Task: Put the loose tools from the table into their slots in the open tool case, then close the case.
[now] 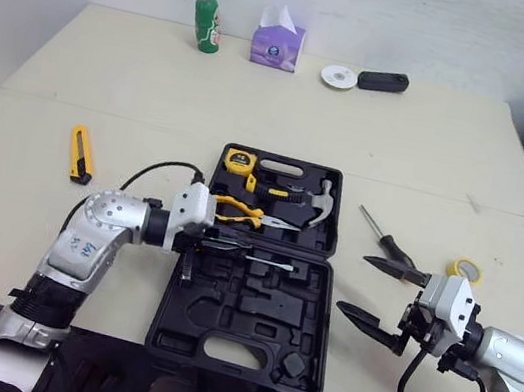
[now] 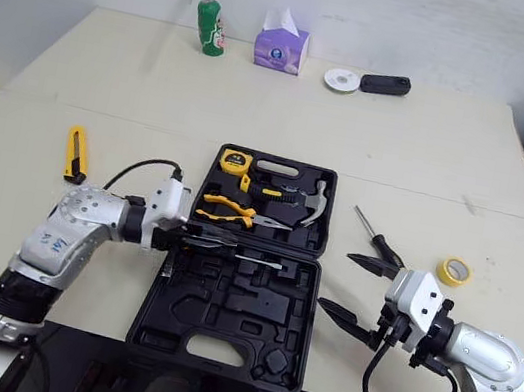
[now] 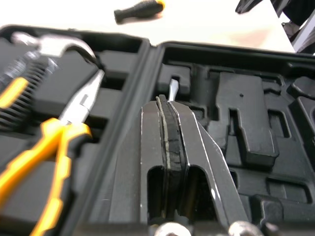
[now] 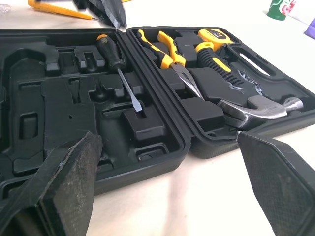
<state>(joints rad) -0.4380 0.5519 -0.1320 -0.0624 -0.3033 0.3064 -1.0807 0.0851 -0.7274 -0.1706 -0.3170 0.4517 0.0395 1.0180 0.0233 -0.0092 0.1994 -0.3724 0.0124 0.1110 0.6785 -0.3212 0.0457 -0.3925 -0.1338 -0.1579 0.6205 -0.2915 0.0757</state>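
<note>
The right gripper point(image 1: 356, 284) hovers low over the table point(image 1: 110, 78), just beside the right edge of the open tool case point(image 1: 258, 302). Its jaws are spread wide and hold nothing. Just past its farther finger lies a loose screwdriver point(image 1: 386, 240) with a black handle. A roll of yellow tape point(image 1: 464, 269) sits near that, off to the gripper's outer side.

Across the case, the left gripper point(image 1: 194, 245) sits over the left end of the hinge line with its fingers point(image 3: 170, 128) pressed together. I cannot tell whether they pinch anything. A flat-blade screwdriver point(image 4: 114, 59) lies in the moulded tray right at those fingertips, its shaft pointing away from them towards the right gripper. It looks to be in its slot, or nearly so.

Beyond the left gripper, the far half of the case holds yellow-handled pliers point(image 1: 239, 212), a claw hammer point(image 1: 316, 204) and a tape measure point(image 1: 239, 161). A yellow utility knife point(image 1: 80, 154) lies on the table well to that gripper's outer side.

The step in hand appears to be seating the flat-blade screwdriver. Next, the right gripper probably needs to reach forward, line its jaws across the loose screwdriver's handle and close on it. The knife and tape remain out, so the case is not ready to close.
</note>
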